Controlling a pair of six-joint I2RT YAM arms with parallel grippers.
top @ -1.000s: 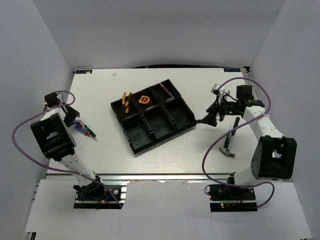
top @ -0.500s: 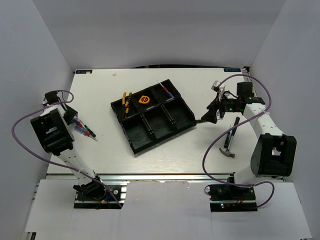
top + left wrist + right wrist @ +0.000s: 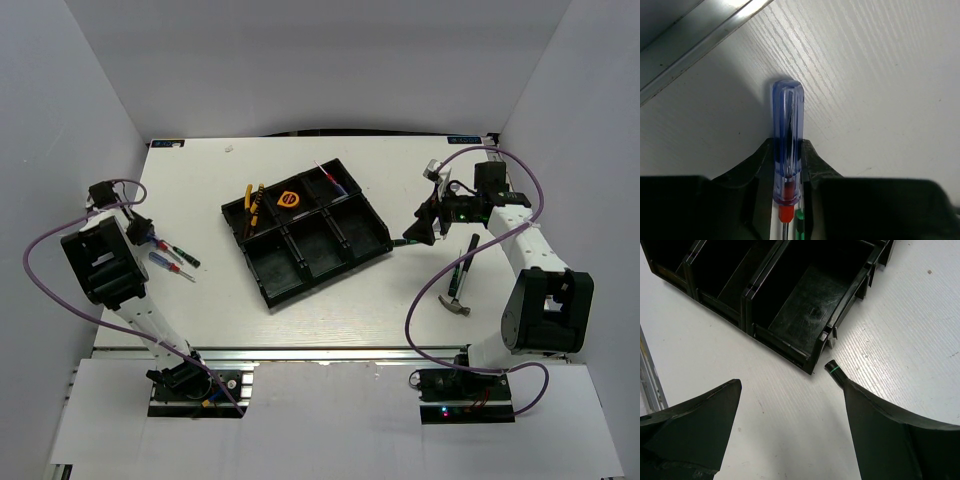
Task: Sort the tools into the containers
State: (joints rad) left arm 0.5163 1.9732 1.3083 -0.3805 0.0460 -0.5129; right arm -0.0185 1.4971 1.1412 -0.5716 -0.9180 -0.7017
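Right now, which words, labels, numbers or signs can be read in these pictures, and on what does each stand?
None can be read.
Tape measure: a dark mark on its face, too small to read.
Bluish strip at the far left: too small to tell whether it bears text.

Glossy clear-blue plastic on the screwdriver handle (image 3: 787,125) — black plastic tray (image 3: 785,347), matt wood-grained table (image 3: 880,75).

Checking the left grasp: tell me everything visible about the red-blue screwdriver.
The red-blue screwdriver has a clear blue plastic-looking handle with a rounded end, a red collar and a thin metal shaft. It appears to lie flat on the white table near its left edge. The left gripper clamps the handle from both sides near the collar. Something green shows beside the shaft.
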